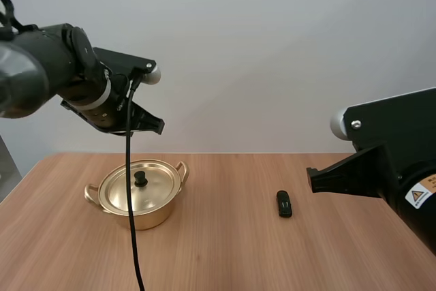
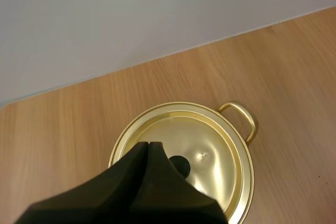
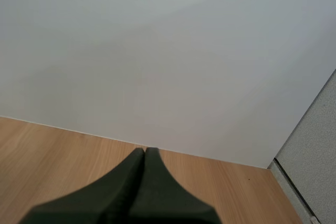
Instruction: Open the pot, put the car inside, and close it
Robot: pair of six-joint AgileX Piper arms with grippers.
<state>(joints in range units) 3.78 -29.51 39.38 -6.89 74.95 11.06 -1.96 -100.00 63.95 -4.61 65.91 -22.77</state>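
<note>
My left gripper (image 2: 148, 145) hung closed above the lidded pot (image 1: 153, 219) (car (image 1: 284, 204) well apart); my right gripper (image 3: 144, 151) was likewise closed, empty.

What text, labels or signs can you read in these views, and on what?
Sticker on the right arm: an orange warning triangle, with print beside it that is too small to read.
Pot and car: no text visible.
</note>
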